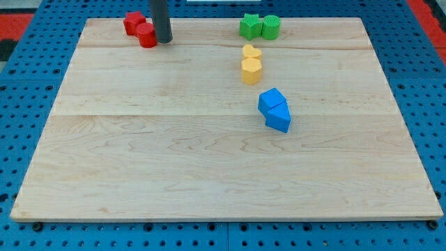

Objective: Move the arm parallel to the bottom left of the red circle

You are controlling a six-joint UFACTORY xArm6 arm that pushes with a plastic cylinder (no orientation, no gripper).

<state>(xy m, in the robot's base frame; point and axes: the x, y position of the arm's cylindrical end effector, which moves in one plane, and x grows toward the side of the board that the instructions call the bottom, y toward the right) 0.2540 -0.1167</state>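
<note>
The red circle sits near the board's top left corner, touching a second red block of star-like shape just above and left of it. My dark rod comes down from the view's top; my tip rests on the board right beside the red circle, on its right side, touching or nearly touching it.
Two green blocks sit side by side at the top, right of centre. A yellow heart and a yellow hexagon stand below them. Two blue blocks touch each other near the middle right. The wooden board lies on a blue pegboard.
</note>
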